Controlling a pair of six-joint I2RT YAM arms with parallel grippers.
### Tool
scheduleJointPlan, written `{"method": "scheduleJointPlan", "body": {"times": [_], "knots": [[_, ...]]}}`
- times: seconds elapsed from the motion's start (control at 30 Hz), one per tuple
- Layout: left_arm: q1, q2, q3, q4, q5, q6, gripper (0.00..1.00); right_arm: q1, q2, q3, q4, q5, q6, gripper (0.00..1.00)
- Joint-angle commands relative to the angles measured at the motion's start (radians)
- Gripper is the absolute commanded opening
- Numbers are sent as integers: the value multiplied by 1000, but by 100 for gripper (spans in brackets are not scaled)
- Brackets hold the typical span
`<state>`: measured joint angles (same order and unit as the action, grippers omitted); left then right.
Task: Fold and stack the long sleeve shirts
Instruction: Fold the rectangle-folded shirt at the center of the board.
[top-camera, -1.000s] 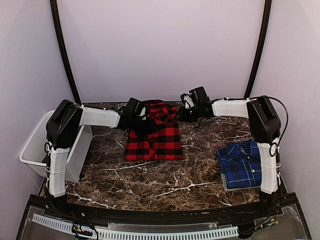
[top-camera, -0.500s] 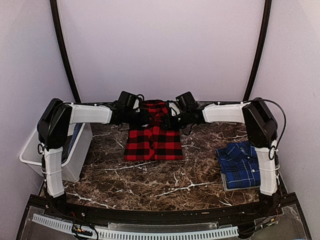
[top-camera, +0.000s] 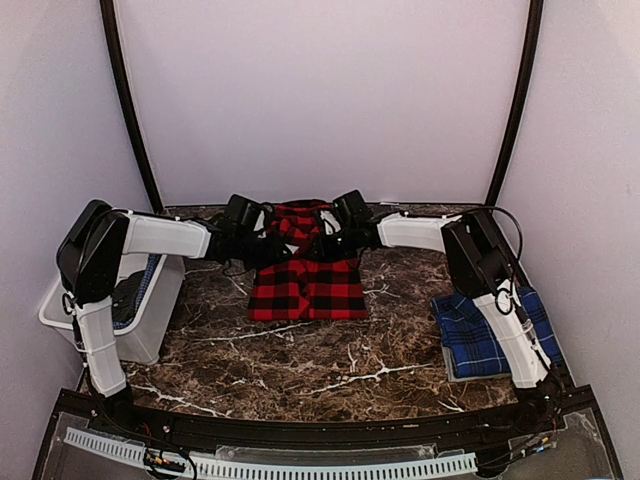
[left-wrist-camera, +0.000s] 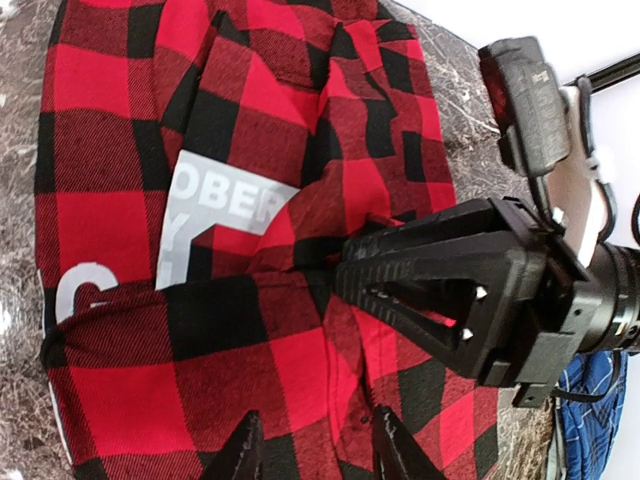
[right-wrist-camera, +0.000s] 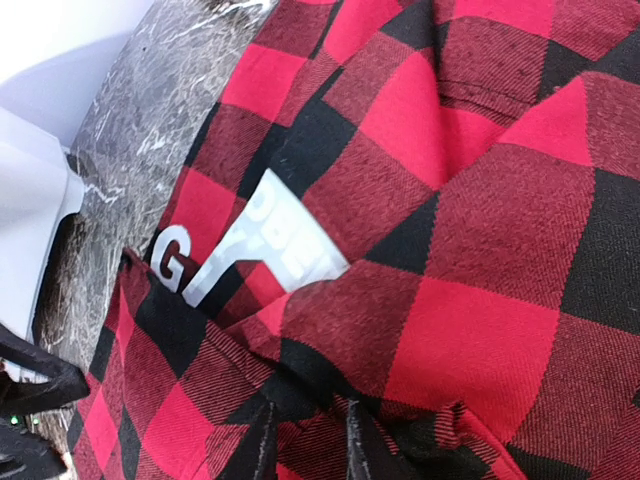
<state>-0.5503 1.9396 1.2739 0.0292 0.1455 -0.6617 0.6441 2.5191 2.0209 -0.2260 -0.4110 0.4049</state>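
The red-and-black checked shirt (top-camera: 305, 280) lies partly folded at the back middle of the marble table (top-camera: 300, 370). It fills the left wrist view (left-wrist-camera: 130, 360) and the right wrist view (right-wrist-camera: 480, 330), with white lettering (left-wrist-camera: 225, 205) showing in a fold. My left gripper (top-camera: 278, 248) and right gripper (top-camera: 322, 245) meet over its upper part. The left gripper (left-wrist-camera: 318, 455) is open just above the cloth. The right gripper (right-wrist-camera: 308, 445) has its jaws a little apart over a bunched fold. The blue-and-navy plaid shirt (top-camera: 470, 340) lies folded at the right, partly hidden by my right arm.
A white bin (top-camera: 60, 310) hangs off the table's left edge with dark cloth inside. The right gripper's black body (left-wrist-camera: 450, 290) sits close in front of the left gripper. The purple back wall stands right behind the red shirt.
The right gripper has moved inward from the red shirt's right side and both grippers now meet over its upper middle. My right arm has swung over part of the blue shirt.
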Motion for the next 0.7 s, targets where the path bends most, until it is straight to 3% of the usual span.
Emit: {"method": "scheduleJointPlan", "body": {"times": [0.0,0.43,0.67], "knots": [[18,-65,-28,-8,-25,-3,35,-8,21,31,-36,-27,4,23],[36,-170,-145,-21,-22,-9,34,-15,-203,-13,-55,3,-29,44],[36,-275,-270,-69,37,-14,35,-43,-350,-220,-25,22,-18,44]]}}
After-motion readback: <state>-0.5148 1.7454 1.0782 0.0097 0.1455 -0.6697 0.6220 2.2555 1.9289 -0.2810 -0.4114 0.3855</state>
